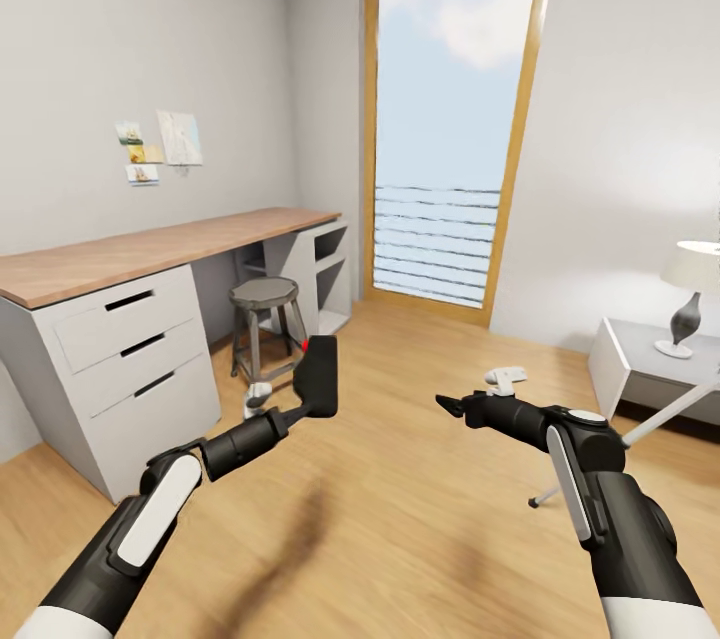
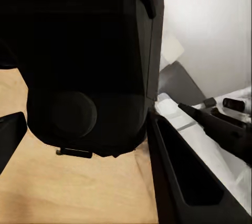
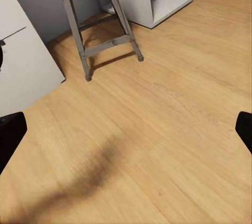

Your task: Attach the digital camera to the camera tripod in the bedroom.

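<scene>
Risk: camera (image 1: pixel 319 376), clamped in the left end effector (image 1: pixel 300 406) and held up over the floor, could slip out or clip the tripod (image 1: pixel 655 419) behind the right arm while turning; right end effector (image 1: pixel 452 406) spread, empty; count: one camera, one tripod, one stool (image 1: pixel 264 317).

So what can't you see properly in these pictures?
- Camera tripod: head view shows one pale leg and a foot; the right arm hides the rest.
- Digital camera: in the left wrist view it sits so close that it reads as a dark mass; its face is unclear.
- Table lamp: cut off by the head view's right edge.
- Wall pictures: too small to read.
</scene>
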You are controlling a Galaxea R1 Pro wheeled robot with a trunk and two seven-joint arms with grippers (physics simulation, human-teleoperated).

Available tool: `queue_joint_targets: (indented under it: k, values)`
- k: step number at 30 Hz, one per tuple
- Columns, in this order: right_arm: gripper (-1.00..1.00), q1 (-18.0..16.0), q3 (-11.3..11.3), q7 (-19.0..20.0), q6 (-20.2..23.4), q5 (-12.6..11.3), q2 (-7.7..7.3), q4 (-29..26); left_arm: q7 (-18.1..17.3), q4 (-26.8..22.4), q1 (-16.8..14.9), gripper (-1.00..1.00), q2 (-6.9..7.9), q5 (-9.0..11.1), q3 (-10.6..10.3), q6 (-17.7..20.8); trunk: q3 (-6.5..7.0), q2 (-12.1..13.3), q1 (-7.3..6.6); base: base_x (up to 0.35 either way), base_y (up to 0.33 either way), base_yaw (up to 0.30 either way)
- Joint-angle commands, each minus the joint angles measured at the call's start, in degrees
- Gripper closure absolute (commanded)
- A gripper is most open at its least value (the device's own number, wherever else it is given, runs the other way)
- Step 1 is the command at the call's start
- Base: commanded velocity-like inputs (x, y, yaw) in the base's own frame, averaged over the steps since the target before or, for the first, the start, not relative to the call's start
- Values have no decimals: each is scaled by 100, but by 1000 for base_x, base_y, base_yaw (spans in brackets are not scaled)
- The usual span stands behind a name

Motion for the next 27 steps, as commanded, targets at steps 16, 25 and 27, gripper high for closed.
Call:
queue_joint_targets:
  k: [16, 25, 27]
  values:
    - [-100, -4, -7, 30, 31, 19, 1, -4, -850, 195, -4, 100, 109, 75, 0, 19, 282, 640, -353, 0, 0, 0]
    - [-100, -4, -7, 30, 31, 19, 1, -4, -847, 191, -4, 100, 102, 71, -1, 15, 443, 1001, -551, 0, 0, 0]
    - [-100, -4, -7, 30, 31, 19, 1, -4, -843, 190, -4, 100, 101, 71, -1, 15, 479, 1082, -595, 0, 0, 0]
